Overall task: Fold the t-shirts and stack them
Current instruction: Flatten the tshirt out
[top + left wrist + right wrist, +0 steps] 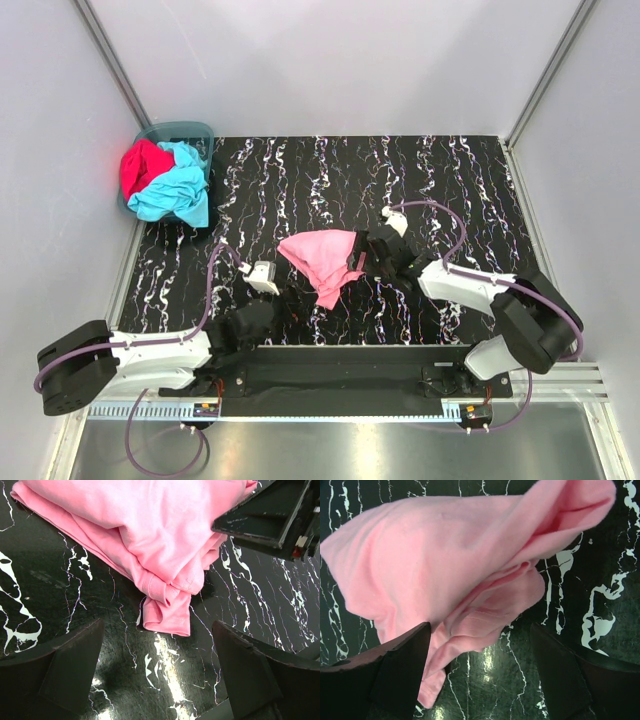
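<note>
A light pink t-shirt lies loosely folded in a rough triangle at the middle of the table. My left gripper is open just left of the shirt's lower tip; in the left wrist view the pink t-shirt ends right at the line between the tips of the left gripper. My right gripper is open at the shirt's right edge; in the right wrist view the pink t-shirt reaches in between the wide fingers of the right gripper. A turquoise t-shirt and a red t-shirt lie crumpled in the basket.
A teal plastic basket stands at the table's far left corner, against the left wall. Grey walls close the table on three sides. One black finger of the right gripper shows at the top right of the left wrist view.
</note>
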Robot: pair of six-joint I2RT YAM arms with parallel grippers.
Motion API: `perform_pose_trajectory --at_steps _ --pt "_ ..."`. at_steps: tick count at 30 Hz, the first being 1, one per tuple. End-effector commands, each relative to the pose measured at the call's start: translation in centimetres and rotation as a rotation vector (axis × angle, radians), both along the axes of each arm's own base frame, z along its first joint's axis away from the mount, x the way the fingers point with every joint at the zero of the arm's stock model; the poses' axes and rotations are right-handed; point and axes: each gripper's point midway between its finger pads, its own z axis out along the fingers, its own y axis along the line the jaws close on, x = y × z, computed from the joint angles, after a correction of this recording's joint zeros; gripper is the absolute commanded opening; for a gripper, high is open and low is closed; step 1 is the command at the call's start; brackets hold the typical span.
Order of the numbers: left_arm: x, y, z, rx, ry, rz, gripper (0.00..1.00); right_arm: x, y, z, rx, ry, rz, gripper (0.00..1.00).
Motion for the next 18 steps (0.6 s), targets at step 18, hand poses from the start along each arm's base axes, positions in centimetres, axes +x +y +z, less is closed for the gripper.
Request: perform_pose_trajectory --at_steps 18 --pt "0.3 -0.3 1.4 -0.057 -0.031 0.007 0.94 1.3 1.3 5.6 0.108 -0.189 0.031 0.87"
